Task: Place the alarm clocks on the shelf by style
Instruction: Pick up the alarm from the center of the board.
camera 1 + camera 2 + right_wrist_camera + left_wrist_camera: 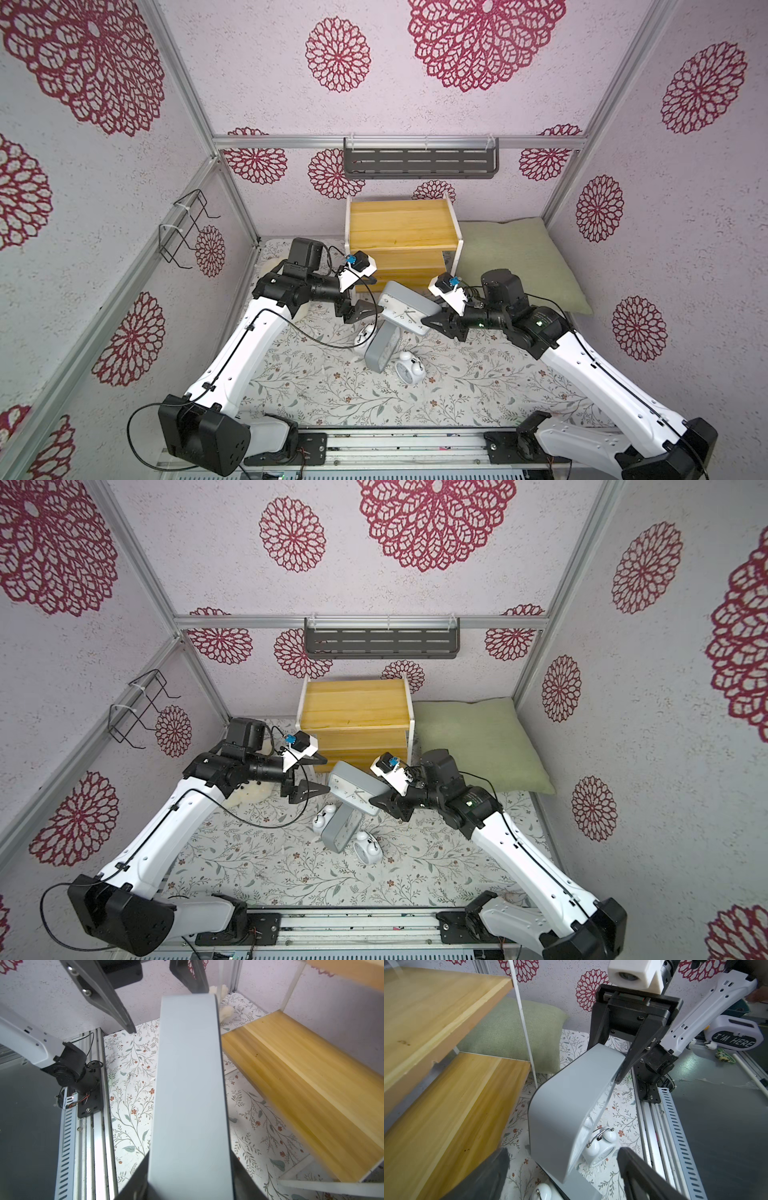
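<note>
The grey clock [409, 309] was pinched between the right gripper [430, 321] jaws; the left gripper [365, 309] was spread wide around its far end; the right fingertips were hidden behind it.

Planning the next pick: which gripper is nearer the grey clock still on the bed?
Left, narrowly. The left gripper hangs open just above the lower grey clock's upper left; the right gripper is to its upper right, shut on the raised grey clock.
</note>
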### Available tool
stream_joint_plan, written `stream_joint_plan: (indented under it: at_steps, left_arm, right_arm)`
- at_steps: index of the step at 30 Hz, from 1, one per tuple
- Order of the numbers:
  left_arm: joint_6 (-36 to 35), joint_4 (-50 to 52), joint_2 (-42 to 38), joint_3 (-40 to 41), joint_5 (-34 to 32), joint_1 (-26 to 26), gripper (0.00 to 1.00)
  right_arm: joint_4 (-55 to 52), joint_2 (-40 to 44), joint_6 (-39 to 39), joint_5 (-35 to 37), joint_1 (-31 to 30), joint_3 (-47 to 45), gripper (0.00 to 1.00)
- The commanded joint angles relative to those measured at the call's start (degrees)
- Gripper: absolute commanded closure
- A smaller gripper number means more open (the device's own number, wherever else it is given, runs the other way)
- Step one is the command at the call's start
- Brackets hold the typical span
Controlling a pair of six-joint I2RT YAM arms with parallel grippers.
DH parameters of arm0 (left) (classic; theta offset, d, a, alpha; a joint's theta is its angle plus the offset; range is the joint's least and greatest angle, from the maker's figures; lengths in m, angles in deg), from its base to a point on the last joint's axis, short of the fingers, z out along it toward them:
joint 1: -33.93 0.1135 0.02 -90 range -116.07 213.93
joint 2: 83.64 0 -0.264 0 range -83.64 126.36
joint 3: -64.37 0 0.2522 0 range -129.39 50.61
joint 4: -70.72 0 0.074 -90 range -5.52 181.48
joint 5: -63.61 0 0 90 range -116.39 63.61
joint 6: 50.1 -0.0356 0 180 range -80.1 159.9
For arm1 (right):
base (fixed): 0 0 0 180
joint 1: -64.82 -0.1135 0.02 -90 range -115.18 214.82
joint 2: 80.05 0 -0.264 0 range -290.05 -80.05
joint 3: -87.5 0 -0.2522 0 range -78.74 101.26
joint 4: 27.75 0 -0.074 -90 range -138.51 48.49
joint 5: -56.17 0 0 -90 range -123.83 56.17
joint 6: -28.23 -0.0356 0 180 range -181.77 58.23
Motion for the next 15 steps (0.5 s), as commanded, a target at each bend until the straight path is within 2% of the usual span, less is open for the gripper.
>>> stream_joint_plan:
  at_steps: [1, 15]
  left_arm:
    - [-5.5, 7.2, 1.8, -2.1, 3.4, -0.7, 0.13]
    - [-9.0, 13.0, 6.0, -4.9, 7.1, -1.5, 0.26]
  right_arm:
    - [1.0, 0.4, 4.0, -5.7, 0.1, 4.1, 0.84]
    - [-1.7, -1.0, 7.4, -8.0, 0.1, 6.2, 0.83]
